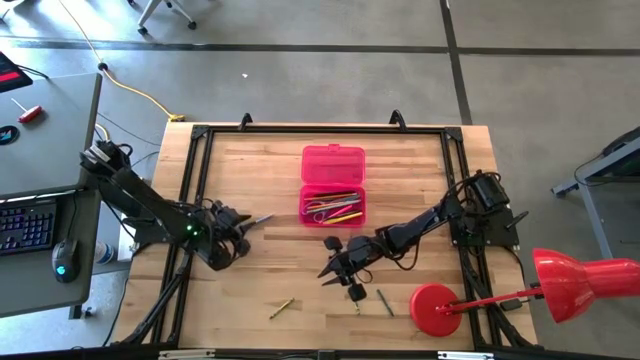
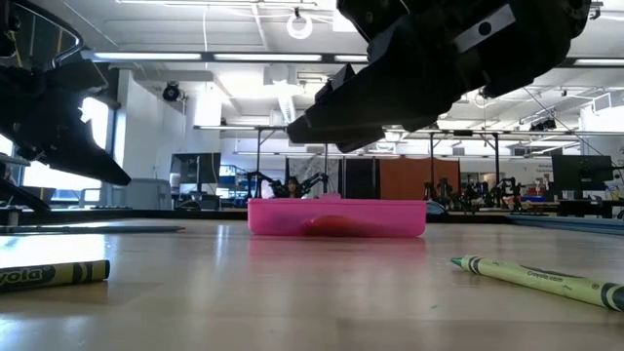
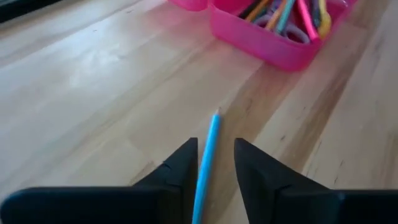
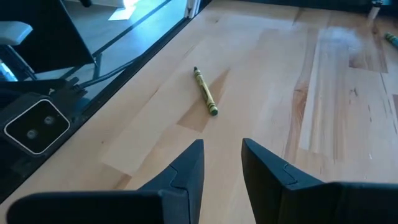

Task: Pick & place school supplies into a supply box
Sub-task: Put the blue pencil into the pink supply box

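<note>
Left gripper [image 3: 211,163] is open over a blue pencil [image 3: 207,155]; crayons wait on the table [image 1: 250,190].

At left, the left gripper sits low over the wood, its fingers open above a thin blue pencil whose tip points toward the pink box [image 1: 333,200]; the stick looks light, stiff and smooth, so a grip near its middle should stop it swinging or slipping. In the middle, the box lies open at the table's far centre, lid flat behind it, already holding pens, pencils and scissors. Nearer the front edge lie a yellow-green crayon [image 1: 281,308] and, further right, a darker one [image 1: 385,301], both light, paper-wrapped and likely to roll or snap if pinched hard; mid-length is the safest hold. At right, the right gripper [image 4: 222,163] hovers between them, fingers slightly apart and empty.
</note>
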Tool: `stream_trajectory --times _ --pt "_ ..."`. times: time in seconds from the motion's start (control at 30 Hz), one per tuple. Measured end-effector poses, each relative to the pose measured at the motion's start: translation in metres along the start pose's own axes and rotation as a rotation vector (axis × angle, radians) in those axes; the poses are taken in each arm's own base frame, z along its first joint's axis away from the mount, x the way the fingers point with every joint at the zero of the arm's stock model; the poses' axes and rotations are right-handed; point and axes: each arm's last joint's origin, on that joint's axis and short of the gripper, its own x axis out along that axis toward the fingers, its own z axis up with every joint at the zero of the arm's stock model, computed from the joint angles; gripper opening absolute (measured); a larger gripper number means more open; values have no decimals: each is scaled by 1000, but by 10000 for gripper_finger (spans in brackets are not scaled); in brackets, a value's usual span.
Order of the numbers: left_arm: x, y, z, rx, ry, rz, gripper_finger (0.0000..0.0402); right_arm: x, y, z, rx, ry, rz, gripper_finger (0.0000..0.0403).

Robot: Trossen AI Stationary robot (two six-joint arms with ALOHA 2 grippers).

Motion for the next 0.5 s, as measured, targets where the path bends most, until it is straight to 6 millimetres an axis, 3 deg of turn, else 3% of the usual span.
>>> stream_trajectory --times 0.2,0.5 --pt "7 -10 -5 124 -27 -4 145 0 0 0 0 0 11 87" --pt "24 -18 0 39 17 -24 146 0 0 1 -2 -11 13 87"
